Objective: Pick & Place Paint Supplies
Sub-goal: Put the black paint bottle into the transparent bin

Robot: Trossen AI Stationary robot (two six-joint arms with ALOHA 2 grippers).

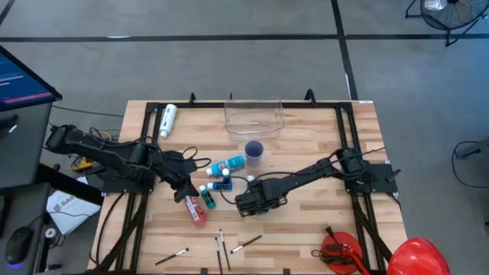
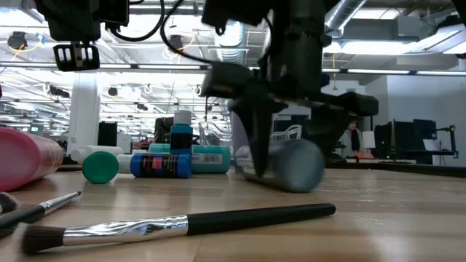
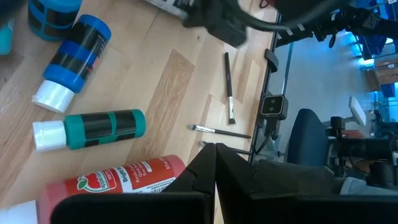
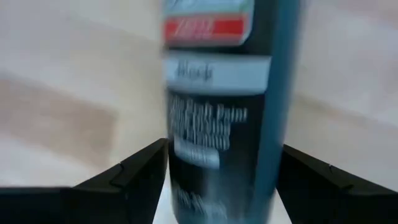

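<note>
1. The black paint bottle [image 4: 227, 106] lies on its side on the table [image 1: 306, 221], between the spread fingers of the right gripper [image 1: 256, 205], which stand on either side of it without clamping.
2. It looks light, rigid and smooth; being round, it may roll, so a mid-body grip suits.
3. Beyond it lie the teal bottle [image 3: 93, 129] and red bottle [image 3: 118, 183], near the closed, empty left gripper [image 1: 180, 192].

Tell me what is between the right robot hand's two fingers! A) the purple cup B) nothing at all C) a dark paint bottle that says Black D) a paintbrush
C, because the right wrist view shows a dark paint bottle labelled Black sitting between the two fingers of the right gripper, which is down on the table.
</note>
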